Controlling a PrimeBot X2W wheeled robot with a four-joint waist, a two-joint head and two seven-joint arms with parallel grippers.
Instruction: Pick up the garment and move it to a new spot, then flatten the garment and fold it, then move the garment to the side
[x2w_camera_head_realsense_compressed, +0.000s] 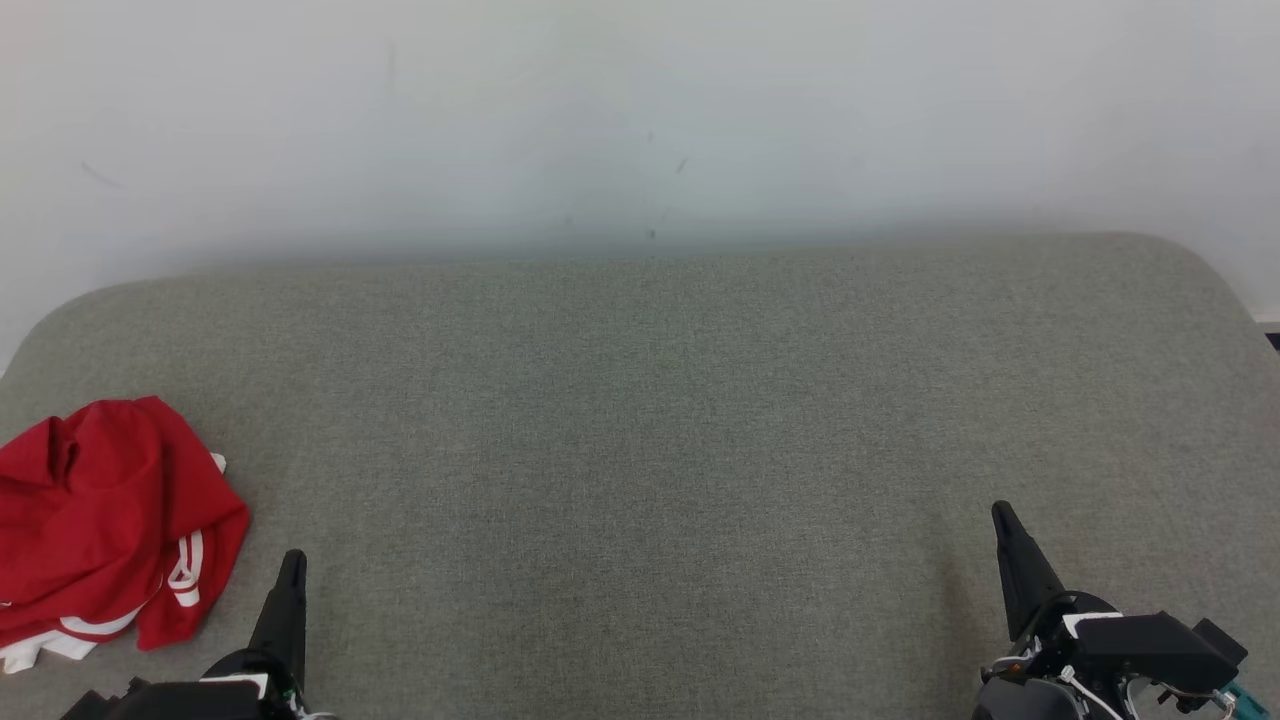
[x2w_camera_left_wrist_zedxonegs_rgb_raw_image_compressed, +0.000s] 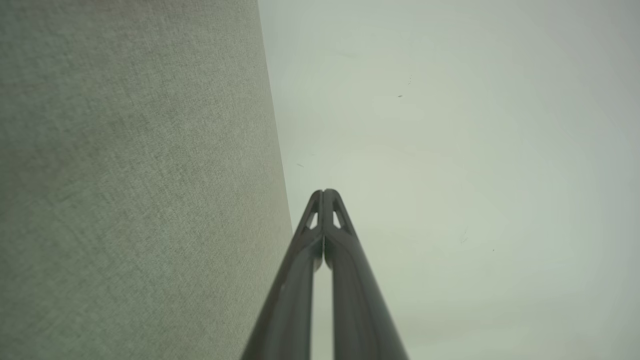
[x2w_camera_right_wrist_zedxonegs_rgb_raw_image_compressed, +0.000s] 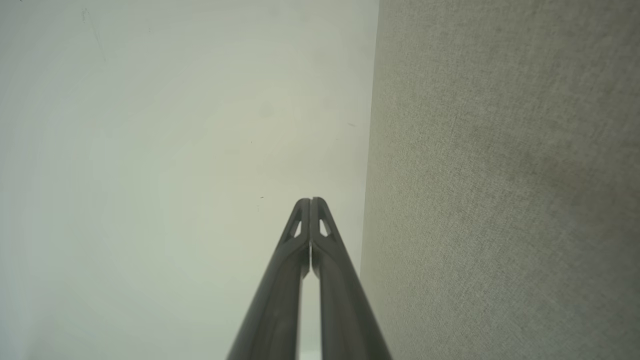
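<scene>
A crumpled red garment (x2w_camera_head_realsense_compressed: 105, 515) with white stripes lies at the left edge of the grey fabric surface (x2w_camera_head_realsense_compressed: 640, 430). My left gripper (x2w_camera_head_realsense_compressed: 291, 558) stands at the lower left, just right of the garment and apart from it. Its fingertips meet in the left wrist view (x2w_camera_left_wrist_zedxonegs_rgb_raw_image_compressed: 324, 192), so it is shut on nothing. My right gripper (x2w_camera_head_realsense_compressed: 1000, 512) is at the lower right, far from the garment. In the right wrist view its tips (x2w_camera_right_wrist_zedxonegs_rgb_raw_image_compressed: 310, 201) also touch, shut and empty.
A pale wall (x2w_camera_head_realsense_compressed: 640, 120) rises directly behind the grey surface. The surface has rounded back corners, and its right edge (x2w_camera_head_realsense_compressed: 1255, 320) drops off near a dark strip. The wide middle is bare grey fabric.
</scene>
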